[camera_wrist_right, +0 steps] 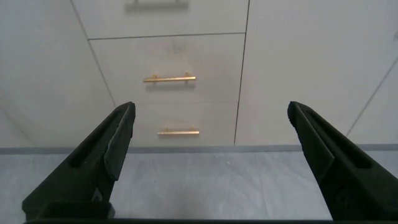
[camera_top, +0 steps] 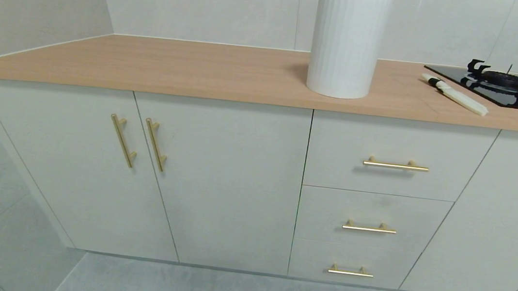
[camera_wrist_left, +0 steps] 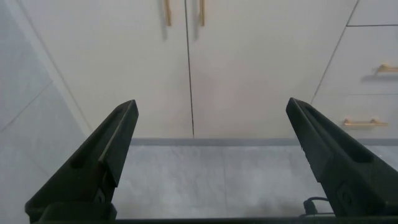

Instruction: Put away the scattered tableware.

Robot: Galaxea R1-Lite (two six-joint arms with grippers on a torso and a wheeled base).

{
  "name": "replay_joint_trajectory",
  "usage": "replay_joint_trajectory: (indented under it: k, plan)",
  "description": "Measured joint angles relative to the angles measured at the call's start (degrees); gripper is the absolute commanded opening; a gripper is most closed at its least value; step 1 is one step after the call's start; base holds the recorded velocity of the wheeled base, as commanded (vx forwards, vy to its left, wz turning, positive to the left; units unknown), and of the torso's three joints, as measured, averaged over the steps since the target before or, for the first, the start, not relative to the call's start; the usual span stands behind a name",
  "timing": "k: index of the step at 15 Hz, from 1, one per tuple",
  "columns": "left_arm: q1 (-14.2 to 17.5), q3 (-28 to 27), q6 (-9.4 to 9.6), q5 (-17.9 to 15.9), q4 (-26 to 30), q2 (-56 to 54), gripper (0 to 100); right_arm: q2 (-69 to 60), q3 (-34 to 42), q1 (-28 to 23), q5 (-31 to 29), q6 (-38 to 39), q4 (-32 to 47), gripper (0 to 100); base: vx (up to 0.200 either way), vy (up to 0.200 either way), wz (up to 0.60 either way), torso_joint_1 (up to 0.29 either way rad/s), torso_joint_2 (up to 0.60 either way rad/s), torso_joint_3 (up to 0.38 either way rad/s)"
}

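A wooden countertop [camera_top: 199,68] runs above pale cupboard doors [camera_top: 216,179] and a stack of drawers [camera_top: 377,217] with brass handles. The one loose piece of tableware I can see is a slim cream utensil [camera_top: 455,94] with a dark band near one end, shaped like a knife. It lies flat on the countertop just beside the black hob [camera_top: 514,91]. A tall white ribbed container [camera_top: 347,43] stands upright on the countertop, near the utensil on the robot's left but not touching it. My left gripper [camera_wrist_left: 210,106] hangs low facing the cupboard doors, fingers spread wide and holding nothing; my right gripper [camera_wrist_right: 210,107] hangs low facing the drawers, likewise spread and empty. I judge the utensil light, stiff and smooth, so apt to slip or pivot, and lying flat it offers little height to pinch. I would take it across its narrow width near the middle, favouring the banded end if that is the handle, which I cannot tell
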Motion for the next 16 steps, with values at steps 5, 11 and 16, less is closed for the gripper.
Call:
replay_joint_trajectory:
  k: [5,11,16]
  plan:
    - [-0.02,0.0,0.0,0.0,0.0,0.0,100,0.02,0.0,-0.02,0.01,0.0,0.0,100,0.2,0.0,0.0,0.002,0.0,0.003]
    - [0.0,0.0,-0.06,0.0,0.0,0.0,100,0.04,0.0,-0.02,0.01,0.0,0.0,100,0.2,0.0,0.0,0.003,0.0,0.002]
    - [0.0,0.0,-0.09,0.0,0.0,0.0,100,0.06,0.0,-0.02,0.01,0.0,0.0,100,0.04,0.0,0.0,0.0,0.0,0.0]
